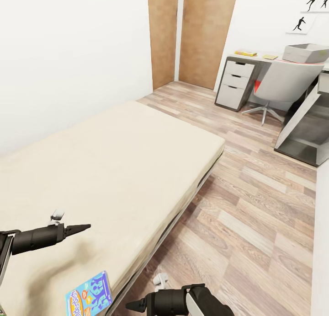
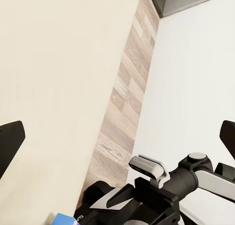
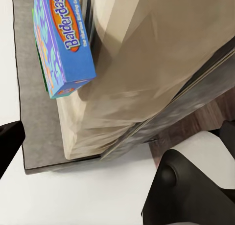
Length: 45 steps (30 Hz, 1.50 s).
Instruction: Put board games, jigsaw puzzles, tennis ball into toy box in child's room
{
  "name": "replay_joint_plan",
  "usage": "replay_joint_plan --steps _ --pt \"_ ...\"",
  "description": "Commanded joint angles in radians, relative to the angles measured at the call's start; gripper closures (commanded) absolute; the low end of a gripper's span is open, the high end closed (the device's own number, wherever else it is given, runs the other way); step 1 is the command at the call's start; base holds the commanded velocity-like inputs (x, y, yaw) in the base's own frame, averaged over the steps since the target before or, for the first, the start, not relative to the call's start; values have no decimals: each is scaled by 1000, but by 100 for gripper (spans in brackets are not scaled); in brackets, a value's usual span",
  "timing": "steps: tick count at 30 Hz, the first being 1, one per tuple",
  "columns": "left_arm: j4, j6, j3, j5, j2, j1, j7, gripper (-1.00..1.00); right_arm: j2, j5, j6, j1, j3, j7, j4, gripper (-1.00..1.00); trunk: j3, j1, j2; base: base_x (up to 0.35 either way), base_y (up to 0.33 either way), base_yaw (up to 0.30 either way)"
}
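Observation:
A blue and orange board game (image 1: 89, 296) lies flat at the near end of the bed (image 1: 119, 160), close to its edge. The right wrist view shows the same board game (image 3: 63, 36) with a green edge under it, which may be a second box. My left gripper (image 1: 81, 227) hovers over the mattress above and left of the game, and its fingers stand wide apart in the left wrist view (image 2: 117, 137). My right gripper (image 1: 133, 305) is low beside the bed edge, pointing at the game, open (image 3: 117, 137) and holding nothing. Far off, the grey toy box (image 1: 305, 53) stands on the table (image 1: 258, 58).
Thin yellow items (image 1: 246, 53) lie on the table near the toy box. A grey swivel chair (image 1: 284, 85) and a drawer unit (image 1: 235, 83) stand at the table. A grey slanted frame (image 1: 304, 128) is at the right. Wood plank floor (image 1: 256, 206) runs between bed and table.

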Motion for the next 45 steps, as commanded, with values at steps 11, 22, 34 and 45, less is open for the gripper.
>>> replay_joint_plan --steps 11,22,34,45 --pt "-1 10 1 -10 0 -1 -9 -100 0 -7 8 -1 1 0 0 -100 -1 0 0 0 27 5" --pt "-1 10 1 -10 -1 -1 -9 -100 0 -8 8 -1 1 0 0 -100 -1 0 0 0 8 191" --pt "-1 10 -3 -10 -2 -1 -9 -100 0 -9 8 -1 1 0 0 -100 -2 0 0 0 0 18" --pt "-1 9 -4 -10 -2 -1 -9 -100 0 -9 8 -1 1 0 0 -100 -2 0 0 0 0 0"
